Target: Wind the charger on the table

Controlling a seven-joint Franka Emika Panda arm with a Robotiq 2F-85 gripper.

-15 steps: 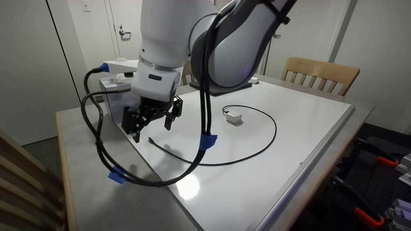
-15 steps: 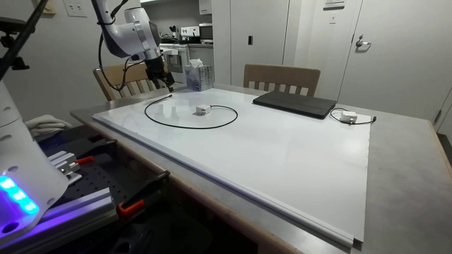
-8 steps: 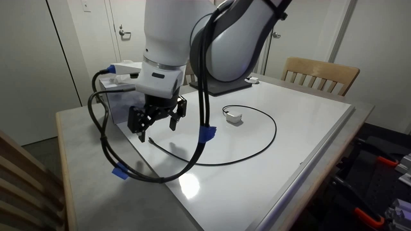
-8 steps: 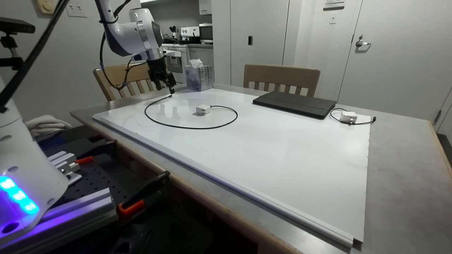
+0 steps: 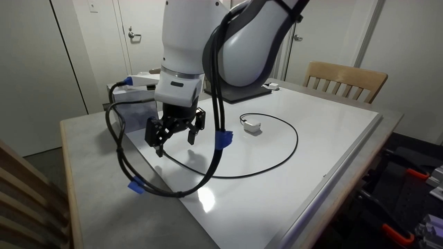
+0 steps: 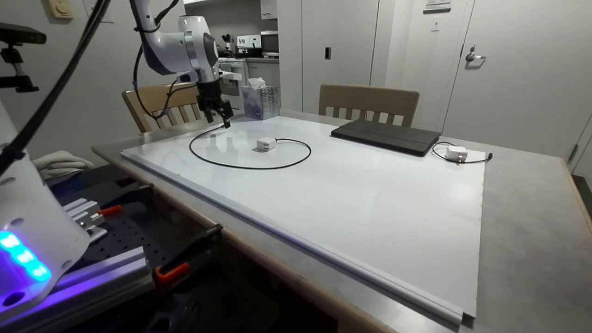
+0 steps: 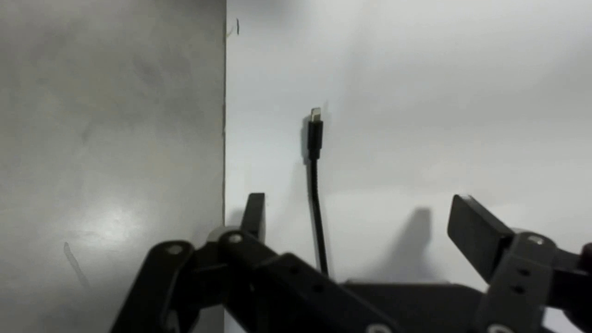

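Note:
The charger is a thin black cable with a white plug block, lying on the glossy white top of the table. The cable curves in a wide open arc. My gripper is open and empty, pointing down a little above the cable's free end; it also shows in an exterior view. In the wrist view the cable runs between the spread fingers of the gripper, closer to the left finger. Its metal-tipped connector lies beyond the fingertips. In both exterior views a finger covers the cable's tip.
A tissue box stands behind the gripper at the table's edge. A flat dark slab and another white plug block with a short black cable lie farther along. The grey border is close left of the gripper. Chairs stand around.
My open gripper has moved down and sideways, to the right in both exterior views, to above the cable's free end. The arm's hanging cables moved with it. The charger has not moved.

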